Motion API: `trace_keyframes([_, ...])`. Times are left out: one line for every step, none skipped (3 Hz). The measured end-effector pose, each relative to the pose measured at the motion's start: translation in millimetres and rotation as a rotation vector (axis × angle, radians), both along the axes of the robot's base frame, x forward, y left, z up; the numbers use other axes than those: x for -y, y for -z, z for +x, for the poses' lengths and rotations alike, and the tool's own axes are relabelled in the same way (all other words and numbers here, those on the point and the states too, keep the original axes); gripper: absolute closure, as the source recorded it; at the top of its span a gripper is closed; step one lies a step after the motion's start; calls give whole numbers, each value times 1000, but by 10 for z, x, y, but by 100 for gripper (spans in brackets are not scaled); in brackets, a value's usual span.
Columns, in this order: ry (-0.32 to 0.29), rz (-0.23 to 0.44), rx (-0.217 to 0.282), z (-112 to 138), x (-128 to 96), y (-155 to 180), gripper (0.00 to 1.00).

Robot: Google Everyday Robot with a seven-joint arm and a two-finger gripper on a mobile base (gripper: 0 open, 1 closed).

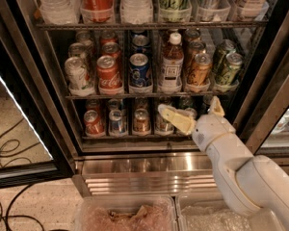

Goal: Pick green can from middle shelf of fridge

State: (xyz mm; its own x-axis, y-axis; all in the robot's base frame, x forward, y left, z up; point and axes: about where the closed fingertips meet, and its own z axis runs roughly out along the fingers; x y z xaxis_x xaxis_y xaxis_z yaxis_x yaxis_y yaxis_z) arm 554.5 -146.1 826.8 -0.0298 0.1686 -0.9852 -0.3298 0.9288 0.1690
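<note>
Two dark green cans stand at the right end of the middle shelf (149,96) of the fridge (33,81): the front green can (229,69) and a second one (222,51) behind it. An amber can (200,70) and a white-capped bottle (172,64) are to their left. My gripper (194,111) is open, just below the middle shelf and in front of the lower rack of small cans. Its left finger (175,118) points left, and the right fingertip (216,106) points up under the green cans. Nothing is between the fingers.
Red, blue and silver cans fill the middle shelf's left lanes. The top shelf (149,25) carries bottles and tall cans. The ribbed steel base (135,174) lies below, with two clear bins (125,215) in front. The open glass door (19,143) and floor cables (5,148) are on the left.
</note>
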Motion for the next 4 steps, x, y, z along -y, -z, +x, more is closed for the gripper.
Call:
trace_keyframes([65,-37,21,114,76,5,0])
trace_keyframes([67,-39,21,114,80,4,0])
trace_keyframes([153,-11,-86,480,277,173,0])
trace_keyframes([298,-12,-181,759,588,370,0])
